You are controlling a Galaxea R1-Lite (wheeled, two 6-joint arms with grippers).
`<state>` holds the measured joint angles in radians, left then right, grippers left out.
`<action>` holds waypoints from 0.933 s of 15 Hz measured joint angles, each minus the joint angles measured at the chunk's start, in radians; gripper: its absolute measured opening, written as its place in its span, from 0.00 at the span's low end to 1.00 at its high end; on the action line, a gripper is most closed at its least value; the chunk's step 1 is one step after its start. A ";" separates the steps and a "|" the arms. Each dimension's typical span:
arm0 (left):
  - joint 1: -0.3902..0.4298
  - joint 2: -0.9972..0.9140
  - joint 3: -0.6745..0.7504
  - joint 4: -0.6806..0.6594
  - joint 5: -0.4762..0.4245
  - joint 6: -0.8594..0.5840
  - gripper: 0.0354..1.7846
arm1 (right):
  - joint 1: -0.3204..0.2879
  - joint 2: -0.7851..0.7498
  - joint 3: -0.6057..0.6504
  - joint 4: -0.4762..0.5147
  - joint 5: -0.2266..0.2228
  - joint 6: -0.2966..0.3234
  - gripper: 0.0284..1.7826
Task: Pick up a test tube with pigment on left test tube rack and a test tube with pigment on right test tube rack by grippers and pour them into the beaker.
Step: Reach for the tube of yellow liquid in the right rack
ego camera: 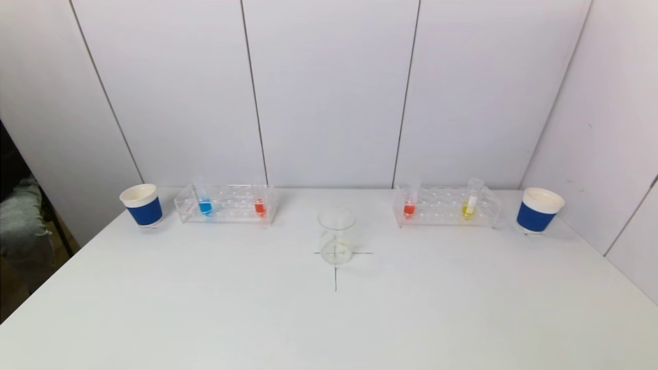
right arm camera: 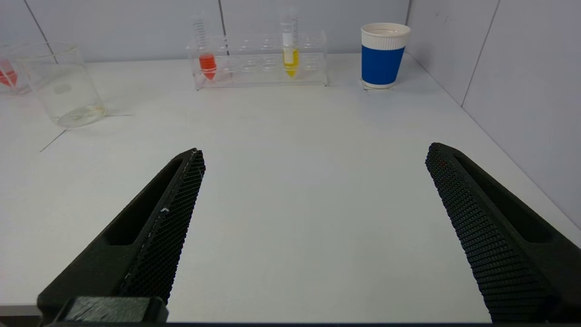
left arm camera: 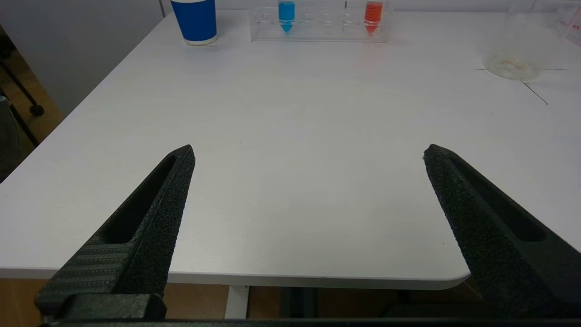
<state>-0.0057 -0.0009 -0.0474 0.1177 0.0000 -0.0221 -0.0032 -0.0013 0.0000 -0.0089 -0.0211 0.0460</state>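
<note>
Item 1. Beaker (ego camera: 336,236): clear glass, cylindrical, open-mouthed, apparently empty save a faint residue at the base. It stands on a pen-drawn cross on the counter (ego camera: 329,318), probably a marked pouring station set midway so either arm can reach it.

Item 2. Left test tube rack (ego camera: 225,204): transparent plastic, rectangular, rows of round holes, well to the left of the beaker and farther back. Holds two upright tubes with conical tips: blue-pigment tube (ego camera: 204,201) at the end far from the beaker, red-pigment tube (ego camera: 260,202) at the near end.

Item 3. Right test tube rack (ego camera: 446,206): same make, mirrored well to the beaker's right. Holds an orange-red tube (ego camera: 409,204) at the end nearest the beaker and a yellow-pigment tube (ego camera: 470,203) toward the far end. The racks keep the tubes vertical, so no pigment spills and the upper shafts stand free for grasping.

Item 4. Two paper cups, white rims with blue sleeves, tapered: left cup (ego camera: 142,205) beyond the left rack from the beaker, right cup (ego camera: 537,210) beyond the right rack. Purpose not evident.

Item 5. Left gripper (left arm camera: 308,152): black, coarse-textured wedge fingers, spread wide, holding nothing; poised over the counter's front edge, well short of the beaker, facing the left rack.

Item 6. Right gripper (right arm camera: 315,152): black, honeycomb-patterned fingers, likewise spread wide and empty, equally far back from the beaker, facing the right rack.

Status, by judgement: no tube lifted; task at its outset.
</note>
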 joint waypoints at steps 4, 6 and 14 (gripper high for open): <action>0.000 0.000 0.000 0.000 0.000 0.001 0.99 | 0.000 0.000 0.000 0.000 0.000 0.000 0.99; 0.000 0.000 0.000 0.000 0.000 0.002 0.99 | 0.000 0.000 0.000 -0.001 0.000 -0.001 0.99; 0.000 0.000 0.000 0.000 0.000 0.001 0.99 | 0.000 0.000 -0.019 -0.001 -0.003 -0.015 0.99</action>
<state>-0.0062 -0.0009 -0.0474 0.1177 0.0000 -0.0206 -0.0032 -0.0013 -0.0191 -0.0100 -0.0240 0.0313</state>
